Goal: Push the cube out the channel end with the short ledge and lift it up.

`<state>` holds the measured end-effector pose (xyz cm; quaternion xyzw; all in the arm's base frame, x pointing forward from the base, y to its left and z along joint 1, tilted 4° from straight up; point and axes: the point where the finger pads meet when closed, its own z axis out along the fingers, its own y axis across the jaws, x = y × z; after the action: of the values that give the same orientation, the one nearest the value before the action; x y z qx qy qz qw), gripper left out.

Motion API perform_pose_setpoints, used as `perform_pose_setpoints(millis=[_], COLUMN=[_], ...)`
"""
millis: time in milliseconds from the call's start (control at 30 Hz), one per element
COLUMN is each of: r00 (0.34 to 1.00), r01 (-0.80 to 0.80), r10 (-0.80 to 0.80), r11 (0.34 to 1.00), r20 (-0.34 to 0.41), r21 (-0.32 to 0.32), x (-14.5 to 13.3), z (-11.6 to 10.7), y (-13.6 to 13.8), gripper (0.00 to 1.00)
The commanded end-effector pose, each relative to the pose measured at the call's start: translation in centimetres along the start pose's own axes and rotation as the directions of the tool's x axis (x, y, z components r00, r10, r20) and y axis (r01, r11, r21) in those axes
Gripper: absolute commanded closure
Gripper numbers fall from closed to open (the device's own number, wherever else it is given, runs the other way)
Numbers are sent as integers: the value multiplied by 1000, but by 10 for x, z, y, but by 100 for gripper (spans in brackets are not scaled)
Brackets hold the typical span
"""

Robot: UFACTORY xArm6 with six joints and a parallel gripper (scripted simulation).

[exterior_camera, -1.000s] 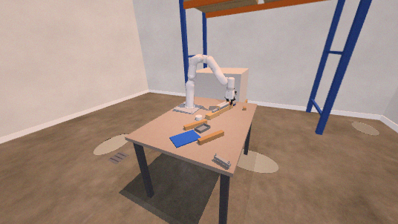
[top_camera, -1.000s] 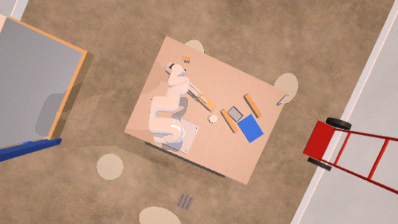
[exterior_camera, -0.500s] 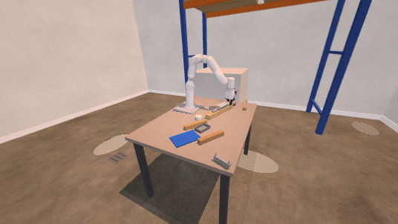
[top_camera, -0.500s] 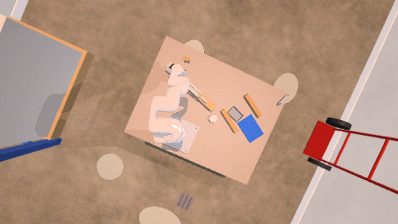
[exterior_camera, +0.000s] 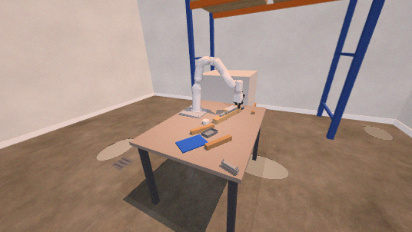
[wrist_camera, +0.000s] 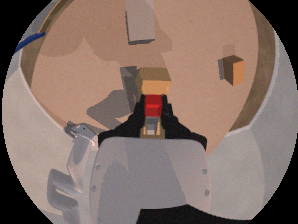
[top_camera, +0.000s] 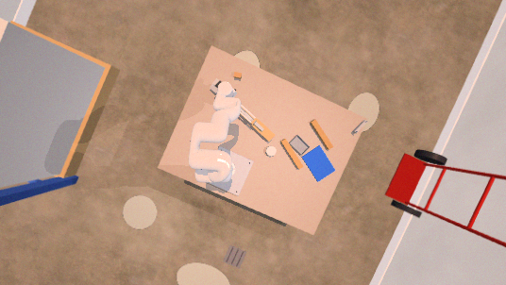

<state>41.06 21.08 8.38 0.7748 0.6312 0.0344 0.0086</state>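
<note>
The jaws are clenched on a small red cube (wrist_camera: 153, 104), which only the wrist view shows, at the tip of the black fingers with a tan channel end (wrist_camera: 157, 82) just beyond at 12 o'clock. A loose orange block (wrist_camera: 232, 70) lies at 2 o'clock and a grey tray-like piece (wrist_camera: 140, 22) at 11. From above, the white arm (top_camera: 214, 132) hides the cube; the channel (top_camera: 257, 125) runs toward 4 o'clock across the bench (top_camera: 283, 198).
</note>
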Motion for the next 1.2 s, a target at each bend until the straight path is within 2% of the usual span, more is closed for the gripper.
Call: perform_pose_setpoints(millis=[0,367,567,933,1167], r00=[1000,1000,1000,1000,1000], r01=[0,0,0,0,0], r10=[0,0,0,0,0], r11=[1000,1000,1000,1000,1000], r20=[-3,-3,-3,-3,-3], r21=[-3,-3,-3,-3,-3], x=[1,1,1,1,1], z=[-1,-1,-9,-75,-82], y=[1,1,1,1,1], gripper=[100,100,100,100,100])
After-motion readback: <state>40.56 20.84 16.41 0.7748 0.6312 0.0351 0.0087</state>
